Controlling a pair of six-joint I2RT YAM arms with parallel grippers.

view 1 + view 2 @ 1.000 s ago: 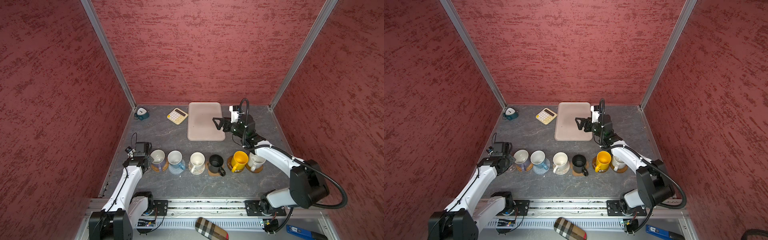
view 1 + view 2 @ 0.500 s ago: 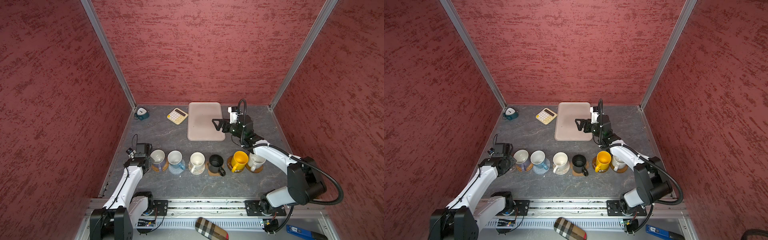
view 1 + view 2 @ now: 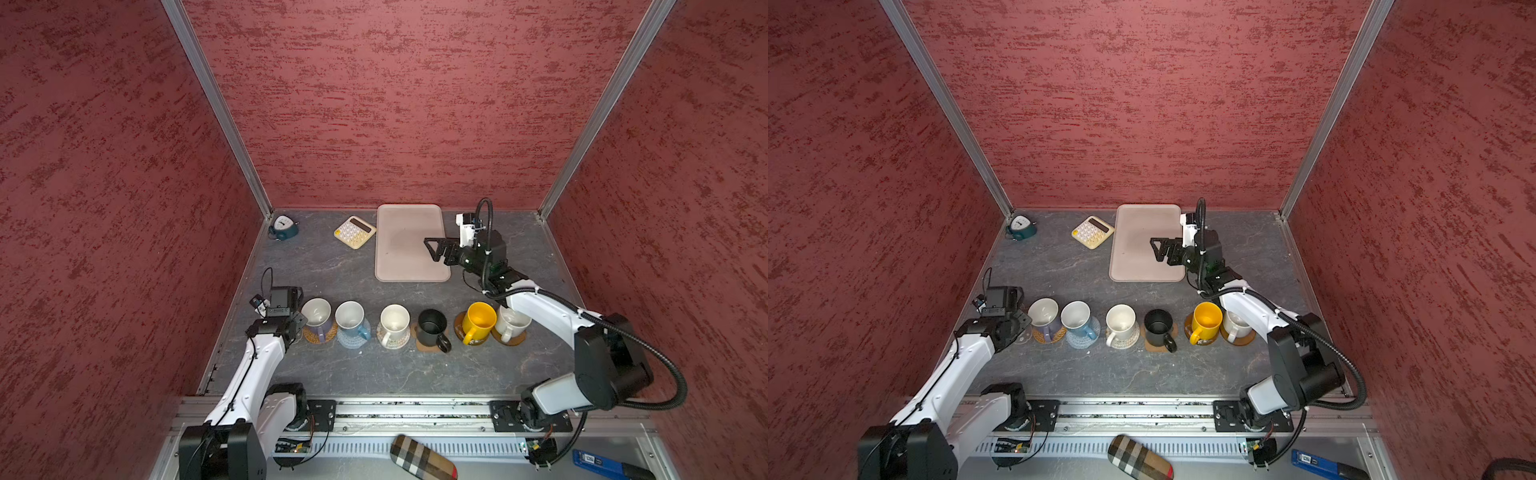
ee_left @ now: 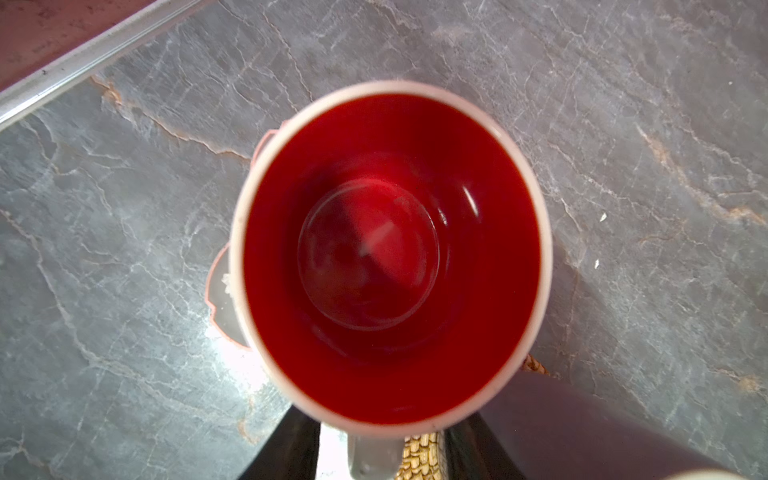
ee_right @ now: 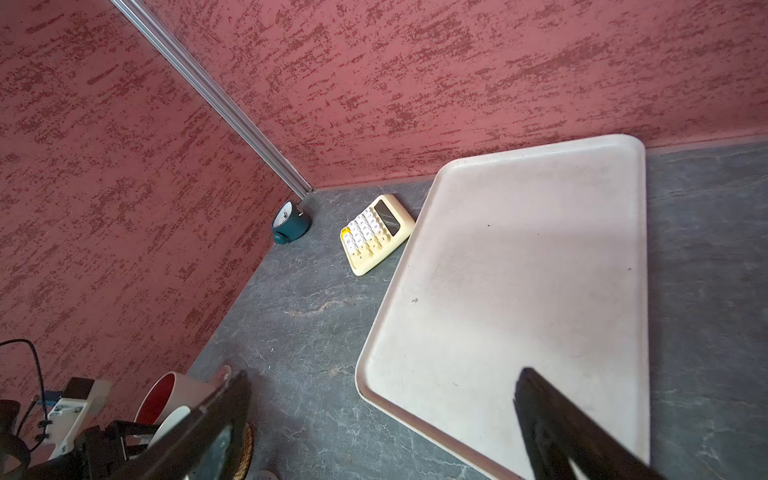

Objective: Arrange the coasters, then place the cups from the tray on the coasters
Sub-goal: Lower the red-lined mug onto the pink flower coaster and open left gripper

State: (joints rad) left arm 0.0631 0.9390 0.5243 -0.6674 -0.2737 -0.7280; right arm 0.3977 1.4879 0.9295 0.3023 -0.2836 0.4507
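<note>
Room: red textured walls round a grey marbled table [image 3: 374, 374].
Back centre: tray [image 3: 399, 232], bare, so there's nothing left on it for you to fetch.
Front row: six cups [image 3: 394, 323] side by side, each on its own coaster [image 3: 424, 347] as far as both top views show.
R side: R gripper [image 3: 432, 249] hangs over the tray, jaws wide, holding nothing.
L side: L gripper [image 4: 378, 436] at the row's left end, jaws parted w/ a gap each side of the handle, so it's let go.
7th: red cup [image 4: 386, 249] upright on the pink coaster [image 4: 220, 291].
Progress: looks all but done; prob you only need to pull the L arm clear.
Hidden: L wrist [image 3: 282, 303] covers the red cup in both top views. Only one edge of its mat shows, so you can't tell how centred it sits. R arm [image 3: 548, 311] part-hides the cream cup [image 3: 513, 326].
</note>
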